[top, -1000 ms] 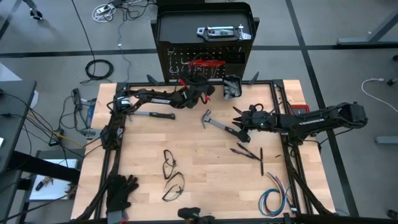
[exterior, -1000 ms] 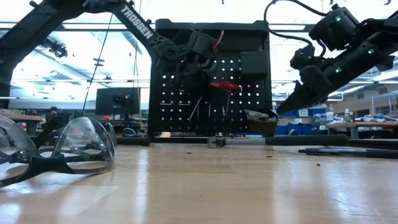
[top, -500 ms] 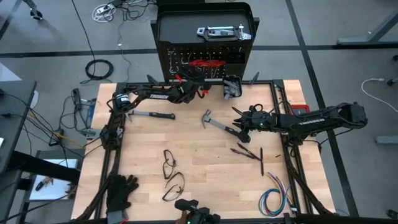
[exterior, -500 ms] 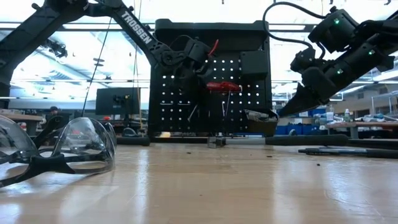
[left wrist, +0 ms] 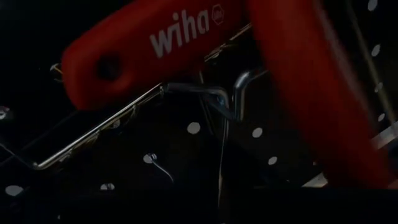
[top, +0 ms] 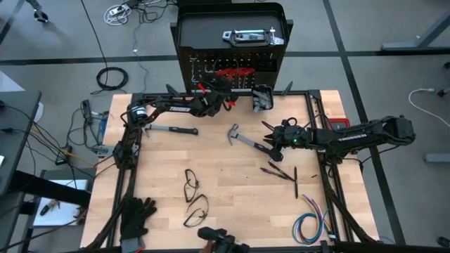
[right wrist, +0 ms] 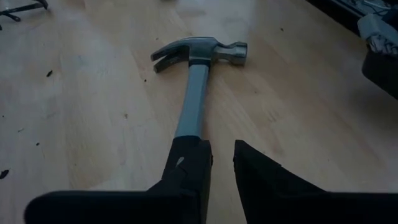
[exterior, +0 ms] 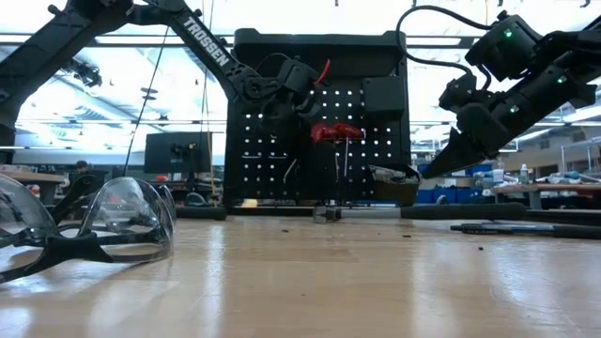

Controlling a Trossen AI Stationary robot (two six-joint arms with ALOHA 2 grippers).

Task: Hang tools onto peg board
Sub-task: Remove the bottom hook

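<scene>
The peg board (exterior: pixel 376 141) stands upright at the table's far edge. A red-handled tool (exterior: pixel 336 131) hangs on it from a silver hook (left wrist: pixel 205 93); its handle fills my left wrist view (left wrist: pixel 143 56). My left gripper (exterior: pixel 286 89) is shut just left of that tool, close to the board (top: pixel 226 90). A steel hammer (top: pixel 242 139) lies flat mid-table. My right gripper (right wrist: pixel 222 155) hovers above its handle end, fingers slightly apart, wood showing between them. One finger hides the black grip.
A second hammer (top: pixel 172 130) lies at the far left. Dark pliers and thin tools (top: pixel 281 172) lie near my right arm. Two safety glasses (top: pixel 193 186), black gloves (top: pixel 137 214) and a wire bundle (top: pixel 309 225) sit near the front. A small black bin (top: pixel 261 97) is at the board's foot.
My left gripper has stayed close to the red-handled tool and its fingers have come together. The red tool stays hanging on the peg board.
</scene>
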